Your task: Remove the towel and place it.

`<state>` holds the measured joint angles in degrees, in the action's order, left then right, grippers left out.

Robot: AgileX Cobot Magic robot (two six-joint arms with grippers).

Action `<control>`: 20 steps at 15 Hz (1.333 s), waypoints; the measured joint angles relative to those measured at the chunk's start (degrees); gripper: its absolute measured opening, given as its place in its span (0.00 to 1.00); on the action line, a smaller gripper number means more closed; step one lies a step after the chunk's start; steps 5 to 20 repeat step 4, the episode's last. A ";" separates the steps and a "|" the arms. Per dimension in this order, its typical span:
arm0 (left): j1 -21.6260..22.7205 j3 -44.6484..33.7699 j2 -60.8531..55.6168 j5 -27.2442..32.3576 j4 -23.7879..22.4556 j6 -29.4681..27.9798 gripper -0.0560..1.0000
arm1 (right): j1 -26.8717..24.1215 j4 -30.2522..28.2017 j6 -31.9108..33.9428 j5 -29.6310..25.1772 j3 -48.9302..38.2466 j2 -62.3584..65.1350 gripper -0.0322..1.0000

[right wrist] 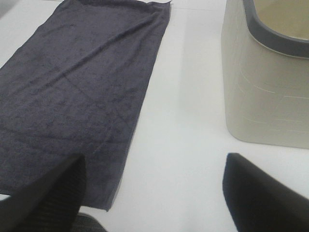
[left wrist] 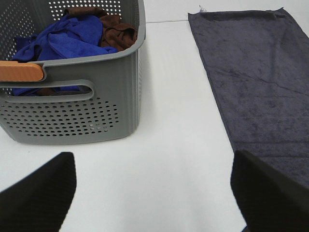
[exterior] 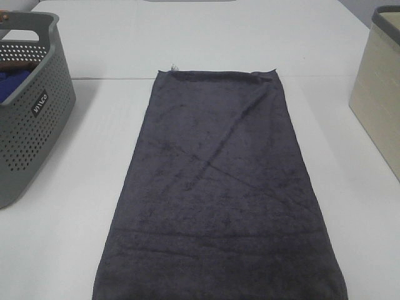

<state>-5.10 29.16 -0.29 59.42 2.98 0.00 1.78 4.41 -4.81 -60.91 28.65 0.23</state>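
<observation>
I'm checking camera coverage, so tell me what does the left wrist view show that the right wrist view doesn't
Only the left wrist view shows the perforated grey plastic basket with its wooden handle grip, holding a bright blue cloth and a brown cloth. Only the right wrist view shows the smooth beige bin with a grey rim. Both show the flat dark charcoal terry towel on the white table, and open black gripper fingers.
</observation>
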 joint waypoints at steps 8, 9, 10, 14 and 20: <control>0.00 0.00 0.00 0.00 0.06 0.00 0.83 | 0.00 -0.06 0.00 0.00 0.00 0.00 0.76; 0.00 0.00 0.00 0.00 0.06 0.00 0.83 | 0.00 -0.06 0.00 0.00 0.00 0.00 0.76; 0.00 0.00 0.00 0.00 0.06 0.00 0.83 | 0.00 -0.06 0.00 0.00 0.00 0.00 0.76; 0.00 0.00 0.00 0.00 0.06 0.00 0.83 | 0.00 -0.06 0.00 0.00 0.00 0.00 0.76; 0.00 0.00 0.00 0.00 0.06 0.00 0.83 | 0.00 -0.06 0.00 0.00 0.00 0.00 0.76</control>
